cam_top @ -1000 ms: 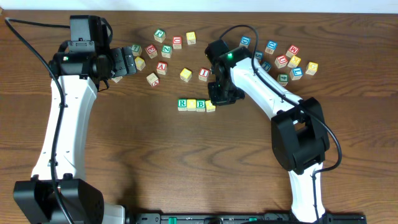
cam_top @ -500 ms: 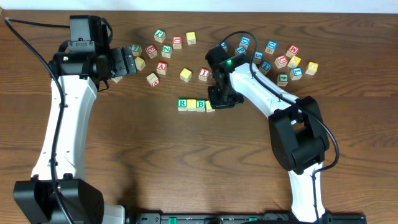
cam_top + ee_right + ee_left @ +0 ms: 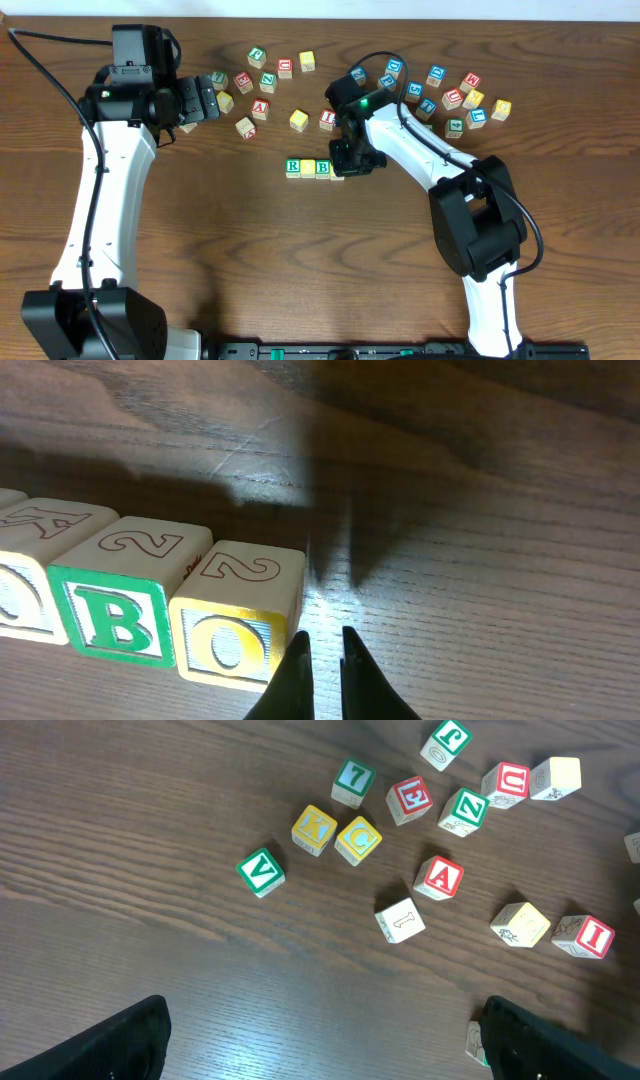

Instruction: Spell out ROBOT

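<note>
On the table stands a row of cubes: green R (image 3: pixel 293 166), yellow O (image 3: pixel 308 167), green B (image 3: pixel 322 168) and a second yellow O (image 3: pixel 337 173). In the right wrist view B (image 3: pixel 115 615) and the end O (image 3: pixel 232 640) sit side by side. My right gripper (image 3: pixel 322 650) is shut with nothing in it, just right of that O's edge, low over the wood; I cannot tell whether it touches. My left gripper (image 3: pixel 320 1055) stands wide open above the edge of the loose cubes at the back left (image 3: pixel 205 100). I cannot read a T on any of the blue-lettered cubes.
Loose cubes lie behind the row: green V (image 3: pixel 261 872), yellow K (image 3: pixel 313 828) and C (image 3: pixel 358 840), red A (image 3: pixel 438 878), red E (image 3: pixel 410 798). A cluster of blue, red and yellow cubes (image 3: pixel 455 97) sits at the back right. Bare wood fills the front.
My right gripper has shifted slightly left, closer to the right end of the row. The row and the left arm have not moved.
</note>
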Motion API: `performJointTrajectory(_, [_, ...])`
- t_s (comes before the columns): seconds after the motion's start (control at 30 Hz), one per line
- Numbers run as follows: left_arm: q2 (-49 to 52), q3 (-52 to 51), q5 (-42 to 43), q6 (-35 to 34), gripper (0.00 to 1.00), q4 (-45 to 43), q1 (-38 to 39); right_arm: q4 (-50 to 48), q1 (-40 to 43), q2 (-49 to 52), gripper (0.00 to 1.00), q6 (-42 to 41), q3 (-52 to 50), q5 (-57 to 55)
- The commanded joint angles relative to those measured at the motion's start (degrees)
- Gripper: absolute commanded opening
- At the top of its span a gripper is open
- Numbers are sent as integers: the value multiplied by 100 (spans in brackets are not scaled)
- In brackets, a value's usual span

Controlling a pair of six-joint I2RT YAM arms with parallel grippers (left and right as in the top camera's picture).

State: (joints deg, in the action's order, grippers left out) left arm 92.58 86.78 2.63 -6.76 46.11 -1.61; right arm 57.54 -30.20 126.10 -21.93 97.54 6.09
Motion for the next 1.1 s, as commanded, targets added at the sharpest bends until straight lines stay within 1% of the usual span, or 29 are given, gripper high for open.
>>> performJointTrajectory(0.0, [-42, 131, -35, 35, 97, 15, -9, -13, -28, 28, 6, -116, -39, 74])
performJointTrajectory(0.13, [-42, 131, -33, 33, 97, 13, -9, -20, -28, 28, 6, -122, -39, 72])
performJointTrajectory(0.27, [-42, 131, -33, 33, 97, 13, -9, 42, -22, 22, 3, -120, -33, -7])
performJointTrajectory(0.4, [-42, 131, -35, 33, 97, 13, -9, 367, -28, 9, 1, -120, 94, -278])
performJointTrajectory(0.6, [-42, 131, -33, 35, 98, 15, -9, 723, -107, -11, 1, -61, 188, -173])
performJointTrajectory(0.87, [-42, 131, -33, 33, 97, 15, -9, 573, -387, -11, 1, -15, 181, -122])
performJointTrajectory(1.07, [-42, 131, -33, 33, 97, 13, -9, 367, -437, -11, 2, -33, 179, -122])
